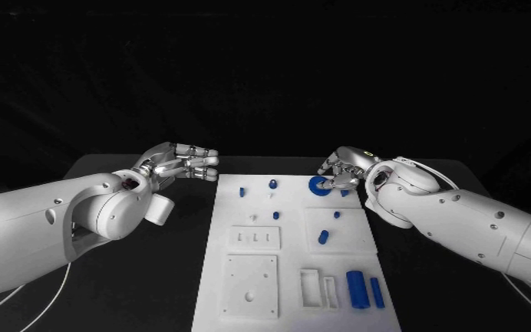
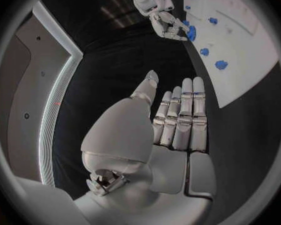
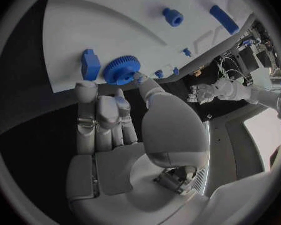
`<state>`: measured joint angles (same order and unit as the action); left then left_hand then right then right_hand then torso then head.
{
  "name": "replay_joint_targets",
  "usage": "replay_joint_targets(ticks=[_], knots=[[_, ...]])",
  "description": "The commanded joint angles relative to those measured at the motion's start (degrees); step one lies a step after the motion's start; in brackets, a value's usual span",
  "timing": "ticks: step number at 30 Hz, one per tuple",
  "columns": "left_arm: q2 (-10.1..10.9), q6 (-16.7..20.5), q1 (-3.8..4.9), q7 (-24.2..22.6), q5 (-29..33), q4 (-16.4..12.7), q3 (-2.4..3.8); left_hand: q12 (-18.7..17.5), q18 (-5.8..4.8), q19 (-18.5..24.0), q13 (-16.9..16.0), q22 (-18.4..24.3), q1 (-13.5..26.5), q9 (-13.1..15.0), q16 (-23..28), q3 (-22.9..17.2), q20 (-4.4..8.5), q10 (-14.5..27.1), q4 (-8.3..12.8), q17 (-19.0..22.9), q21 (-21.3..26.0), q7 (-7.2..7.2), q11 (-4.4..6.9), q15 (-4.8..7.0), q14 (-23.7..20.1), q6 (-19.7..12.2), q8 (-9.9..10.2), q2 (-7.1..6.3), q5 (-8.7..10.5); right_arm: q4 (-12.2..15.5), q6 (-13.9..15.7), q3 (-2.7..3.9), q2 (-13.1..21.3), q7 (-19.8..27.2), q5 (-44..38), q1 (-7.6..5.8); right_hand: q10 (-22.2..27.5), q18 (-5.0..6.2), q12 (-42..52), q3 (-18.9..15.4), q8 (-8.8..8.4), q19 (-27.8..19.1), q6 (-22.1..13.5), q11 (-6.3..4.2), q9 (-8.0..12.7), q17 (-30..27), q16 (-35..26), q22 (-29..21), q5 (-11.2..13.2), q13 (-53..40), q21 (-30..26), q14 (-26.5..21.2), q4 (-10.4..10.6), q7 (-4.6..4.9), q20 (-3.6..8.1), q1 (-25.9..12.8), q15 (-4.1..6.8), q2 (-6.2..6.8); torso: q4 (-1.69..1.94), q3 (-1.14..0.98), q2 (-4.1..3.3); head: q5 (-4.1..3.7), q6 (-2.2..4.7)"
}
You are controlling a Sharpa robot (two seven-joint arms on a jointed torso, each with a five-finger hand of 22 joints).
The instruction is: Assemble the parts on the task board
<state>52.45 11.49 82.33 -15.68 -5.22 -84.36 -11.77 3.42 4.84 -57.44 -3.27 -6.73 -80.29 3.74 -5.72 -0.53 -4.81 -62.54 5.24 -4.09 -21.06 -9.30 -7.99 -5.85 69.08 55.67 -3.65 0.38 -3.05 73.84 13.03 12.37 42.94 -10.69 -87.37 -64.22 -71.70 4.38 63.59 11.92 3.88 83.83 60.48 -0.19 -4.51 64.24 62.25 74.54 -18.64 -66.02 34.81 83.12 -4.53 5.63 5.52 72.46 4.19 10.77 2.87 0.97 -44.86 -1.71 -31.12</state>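
We are at the pick-up of the round blue toothed gear (image 1: 318, 185), which lies flat at the far right corner of the white rectangular task board (image 1: 216, 271), close to the board's far edge. Our right hand (image 1: 343, 169) is over it: in the right wrist view a fingertip touches the gear's toothed rim and the other fingers (image 3: 97, 110) are bent beside it, so we judge the hand to be touching the gear, fingers apart, with no grip on it yet. Just beside the gear lies a small blue block-shaped part (image 3: 90, 65), near enough to be knocked. Our left hand (image 1: 183, 162) hovers over the black worktop (image 1: 110, 167) off the board's far left corner, fingers straight and side by side, holding nothing. Other small blue parts lie along the board's middle, and a long blue cylinder (image 1: 356, 289) lies near its near right corner. The next move, as we judge it, calls for closing thumb and fingers across the gear's rim, firmly enough that the thin flat disc lifts instead of sliding over the smooth board, while keeping clear of the neighbouring block. Where the gear is to be seated we cannot tell from here.
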Motion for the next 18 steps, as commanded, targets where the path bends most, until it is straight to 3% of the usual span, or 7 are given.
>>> replay_joint_targets(ticks=[1, 8, 18], knots=[[-0.01, -0.41, 0.17, -0.17, -0.19, 0.02, 0.05, 0.04, -0.2, 0.5, -0.07, 0.05, 0.21, 0.01, -0.12, -0.2, 0.0, 0.23, 0.26, -0.05, -0.19, -0.06, 0.07, 0.04, 0.1, -0.53, 0.03, 0.01, 0.1, 0.13, 2.29, -0.03, 0.1, 1.33, 2.12, 0.11, -0.38, 1.11, 0.28, -0.26, -0.25, 2.04, 0.22, 0.08, 0.05, 0.07, 0.09, 0.58, -0.35, -0.12, -0.01, 0.3, 0.5, 0.1, -0.27, -0.46, -0.16, 0.0, 0.04, 0.03, -0.02, 0.0, 0.02], [0.05, -0.46, 0.17, -0.07, -0.21, 0.08, 0.04, 0.04, -0.2, 0.5, -0.07, 0.05, 0.21, 0.01, -0.12, -0.2, 0.0, 0.23, 0.26, -0.05, -0.19, -0.06, 0.07, 0.04, 0.1, -0.53, 0.03, 0.01, 0.1, 0.33, 0.66, -0.03, 0.37, 1.12, 2.64, 0.21, -0.08, 1.15, 0.01, -2.0, -0.24, 2.25, -0.07, 0.14, 0.07, 0.01, -0.09, 1.4, -0.74, 0.02, -1.02, 0.28, 1.12, 0.14, -0.33, -0.35, -0.22, -0.02, -0.02, 0.05, -0.01, -0.01, -0.07], [-0.11, -0.6, 0.16, -0.02, -0.27, 0.43, 0.0, 0.04, -0.2, 0.5, -0.07, 0.05, 0.21, 0.01, -0.12, -0.2, 0.0, 0.23, 0.26, -0.05, -0.19, -0.06, 0.07, 0.04, 0.1, -0.53, 0.03, 0.01, 0.1, 1.46, 1.91, -0.01, 0.88, 1.69, 3.89, 0.6, -0.23, 1.27, 0.14, -4.32, -0.24, 2.65, -0.12, 0.15, -0.01, 0.17, 0.04, 2.38, -1.31, -0.06, -1.73, 0.33, 2.83, 0.09, -0.34, -0.39, -0.22, -0.17, 0.04, 0.04, 0.0, -0.16, 0.03]])
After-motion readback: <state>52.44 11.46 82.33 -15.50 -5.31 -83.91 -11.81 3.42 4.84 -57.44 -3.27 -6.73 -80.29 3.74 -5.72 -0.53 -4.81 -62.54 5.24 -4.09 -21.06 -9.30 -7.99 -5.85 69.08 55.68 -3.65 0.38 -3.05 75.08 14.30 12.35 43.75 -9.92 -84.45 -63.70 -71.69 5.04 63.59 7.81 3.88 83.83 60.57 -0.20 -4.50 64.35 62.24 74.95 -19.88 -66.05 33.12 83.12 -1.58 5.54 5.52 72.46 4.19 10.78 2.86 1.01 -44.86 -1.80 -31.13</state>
